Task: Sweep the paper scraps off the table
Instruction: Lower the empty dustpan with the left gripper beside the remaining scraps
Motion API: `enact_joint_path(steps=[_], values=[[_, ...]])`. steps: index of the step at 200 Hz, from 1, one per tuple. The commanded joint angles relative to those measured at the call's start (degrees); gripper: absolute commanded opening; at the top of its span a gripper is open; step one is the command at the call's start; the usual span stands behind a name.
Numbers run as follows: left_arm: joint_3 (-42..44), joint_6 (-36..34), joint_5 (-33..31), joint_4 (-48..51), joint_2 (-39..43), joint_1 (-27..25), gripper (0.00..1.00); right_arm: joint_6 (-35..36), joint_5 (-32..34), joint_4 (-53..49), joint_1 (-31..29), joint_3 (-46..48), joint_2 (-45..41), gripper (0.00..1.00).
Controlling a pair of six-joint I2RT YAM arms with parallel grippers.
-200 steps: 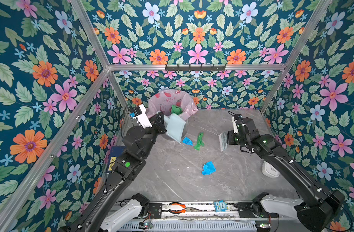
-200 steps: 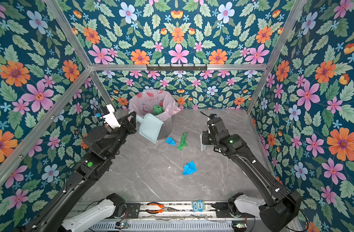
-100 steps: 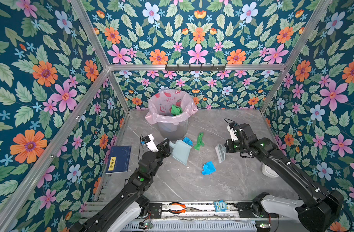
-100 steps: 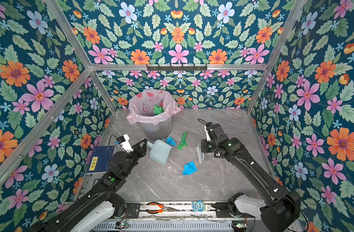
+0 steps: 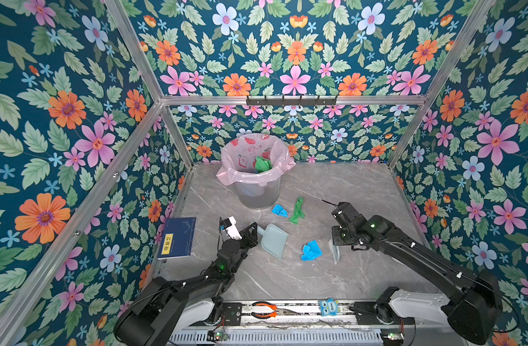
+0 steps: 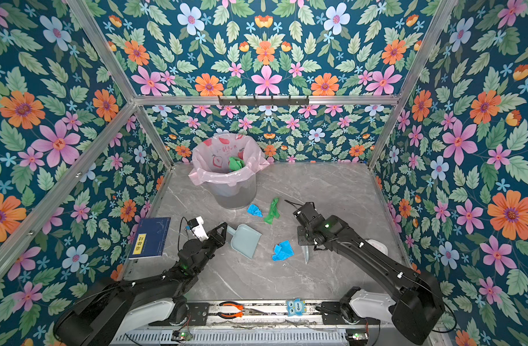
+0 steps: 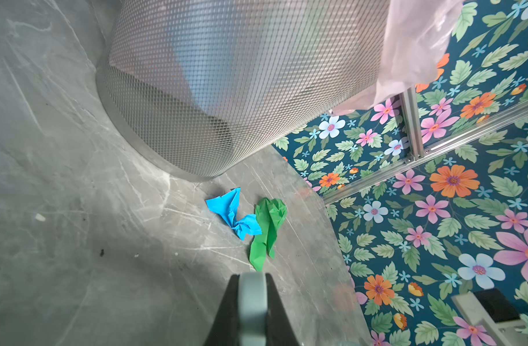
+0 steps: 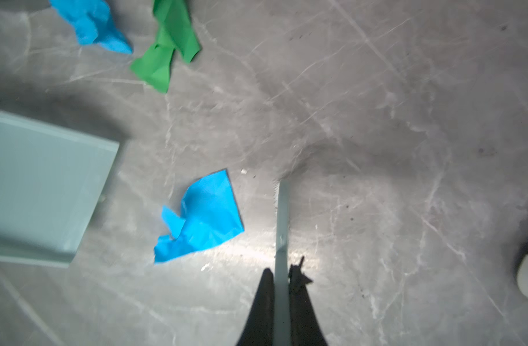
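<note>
One crumpled blue paper scrap (image 5: 311, 251) lies before the pale-green plastic dustpan (image 5: 274, 240) pinched by the left gripper (image 7: 252, 281), the right gripper's (image 8: 282, 275) clamped thin pale sweeper blade (image 8: 282, 215) just beyond.

Blue book (image 5: 178, 238) with yellow label lies flat, near, left of the left pincer (image 5: 253, 232). Orange-handled pliers (image 5: 265, 309) on the front rail, well in front of it. Blue owl figure (image 5: 328, 307) on the same rail, well in front of the right pincer (image 5: 336, 243). Black hook rail (image 5: 291, 101) far beyond both.
</note>
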State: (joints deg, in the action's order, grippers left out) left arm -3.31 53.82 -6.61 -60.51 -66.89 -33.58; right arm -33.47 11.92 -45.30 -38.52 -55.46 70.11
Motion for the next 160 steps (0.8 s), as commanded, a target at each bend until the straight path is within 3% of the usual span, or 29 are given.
enact_joint_path(steps=[1,82,160], values=[[1.8,0.1,-0.5,-13.6,-3.8,-0.2,0.00,-7.3,2.9,2.4,-1.1,1.0,1.5,0.00],[3.0,2.5,-0.9,-34.8,-21.4,-0.3,0.00,-13.4,2.8,9.1,-9.3,-8.6,14.4,0.00],[2.1,2.9,-4.0,-35.2,-27.5,-1.6,0.00,-18.5,3.3,12.7,-11.7,-14.9,18.9,0.00]])
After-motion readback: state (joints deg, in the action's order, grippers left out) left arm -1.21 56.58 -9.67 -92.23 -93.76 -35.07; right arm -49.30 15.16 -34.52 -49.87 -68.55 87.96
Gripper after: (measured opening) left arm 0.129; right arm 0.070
